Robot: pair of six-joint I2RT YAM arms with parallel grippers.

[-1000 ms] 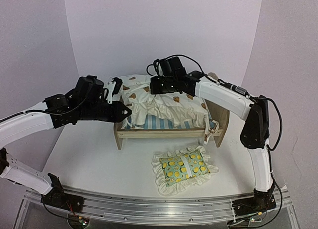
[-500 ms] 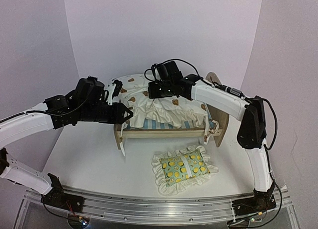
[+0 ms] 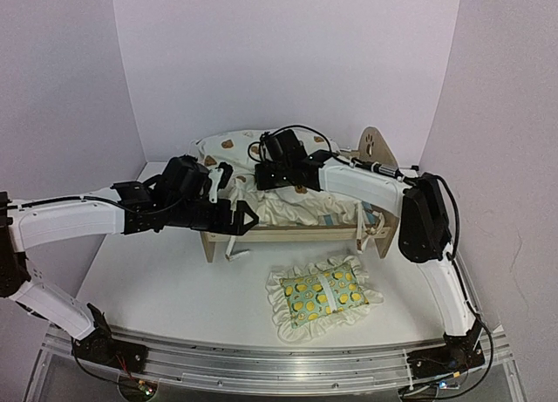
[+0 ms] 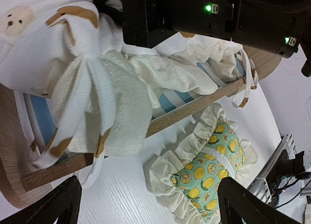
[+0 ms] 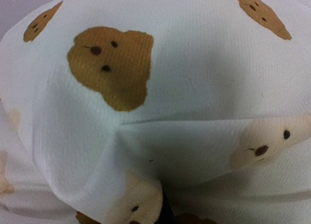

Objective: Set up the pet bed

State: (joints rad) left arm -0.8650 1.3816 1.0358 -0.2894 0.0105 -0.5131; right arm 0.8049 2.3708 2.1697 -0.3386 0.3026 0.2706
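the bed sits mid-table with the pillow at its 6 o'clock, the left gripper spread wide and empty at its 8 o'clock corner, and the right gripper closed, pinching the blanket bunched over the bed.

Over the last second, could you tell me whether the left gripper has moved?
Yes: the left gripper has come down toward the bed's front rail.
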